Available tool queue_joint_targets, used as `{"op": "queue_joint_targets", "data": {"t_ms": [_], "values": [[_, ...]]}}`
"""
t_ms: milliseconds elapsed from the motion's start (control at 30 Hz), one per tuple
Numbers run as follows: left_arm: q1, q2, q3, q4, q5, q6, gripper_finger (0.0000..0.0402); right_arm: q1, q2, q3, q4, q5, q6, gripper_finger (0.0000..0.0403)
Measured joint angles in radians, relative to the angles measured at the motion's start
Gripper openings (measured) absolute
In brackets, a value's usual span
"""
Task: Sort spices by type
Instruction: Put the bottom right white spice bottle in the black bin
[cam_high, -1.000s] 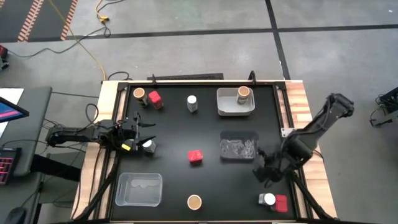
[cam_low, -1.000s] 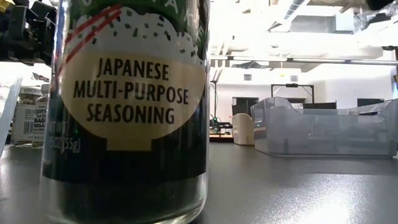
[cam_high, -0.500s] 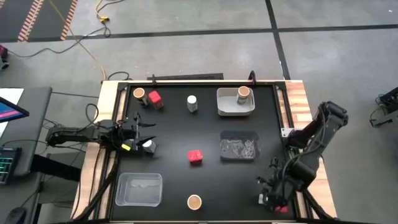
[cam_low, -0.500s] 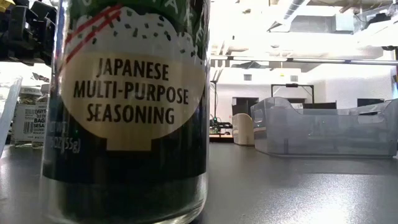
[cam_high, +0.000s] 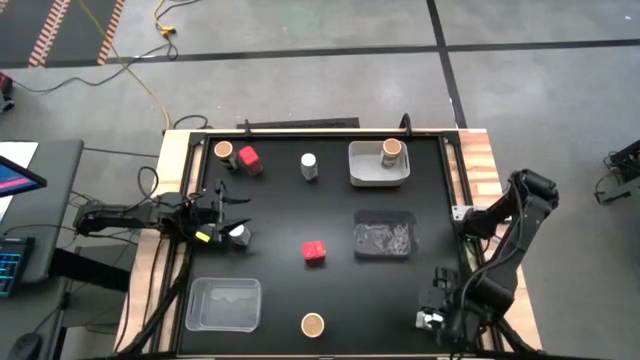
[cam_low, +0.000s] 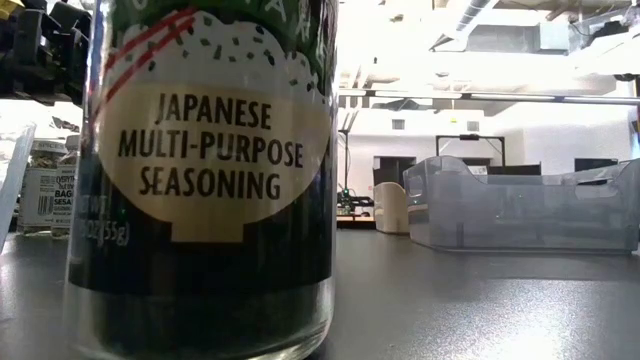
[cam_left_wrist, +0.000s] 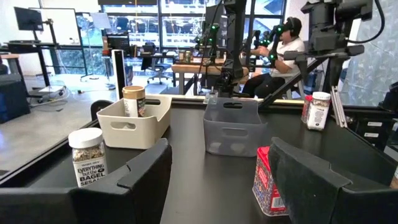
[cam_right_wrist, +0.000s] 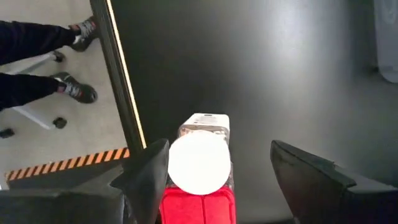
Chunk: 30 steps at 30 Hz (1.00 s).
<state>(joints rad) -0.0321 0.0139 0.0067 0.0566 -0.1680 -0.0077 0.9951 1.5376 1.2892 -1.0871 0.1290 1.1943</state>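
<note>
My right gripper (cam_high: 433, 318) (cam_right_wrist: 219, 147) hangs open at the near right corner, pointing down. Its fingers stand on either side of a white-lidded jar (cam_right_wrist: 198, 163) that sits against a red box (cam_right_wrist: 198, 208); they touch neither. My left gripper (cam_high: 232, 203) (cam_left_wrist: 219, 149) waits open at the left edge, level, next to a white-lidded jar (cam_high: 240, 234). Standing on the table are a cork-topped jar (cam_high: 223, 150), a red box (cam_high: 249, 160), a white-lidded jar (cam_high: 309, 165), a red box (cam_high: 314, 252) and a cork-topped jar (cam_high: 312, 324). Another cork-topped jar (cam_high: 392, 152) stands in the white tray (cam_high: 365, 172).
A clear tray (cam_high: 384, 238) lies right of the middle, another clear tray (cam_high: 223, 303) at the near left. The near cork-topped jar (cam_low: 200, 180) fills much of the low view. A person's legs (cam_right_wrist: 37, 56) show beyond the table's near edge.
My right gripper has gone toward the table's near edge and right corner, from beside the middle clear tray to above the white-lidded jar and red box, and has rolled about its own axis. No spice has moved.
</note>
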Motion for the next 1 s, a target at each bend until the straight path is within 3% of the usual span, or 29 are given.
{"op": "queue_joint_targets", "data": {"t_ms": [633,1000], "values": [[0.000,0.000,0.000,0.000,0.000,0.000,0.0256,0.007,0.153,-0.002,0.044,-0.069,-0.018,0.0306],[0.000,0.000,0.000,0.000,0.000,0.000,0.0256,0.011,0.175,-0.002,0.051,-0.108,-0.017,0.0306]]}}
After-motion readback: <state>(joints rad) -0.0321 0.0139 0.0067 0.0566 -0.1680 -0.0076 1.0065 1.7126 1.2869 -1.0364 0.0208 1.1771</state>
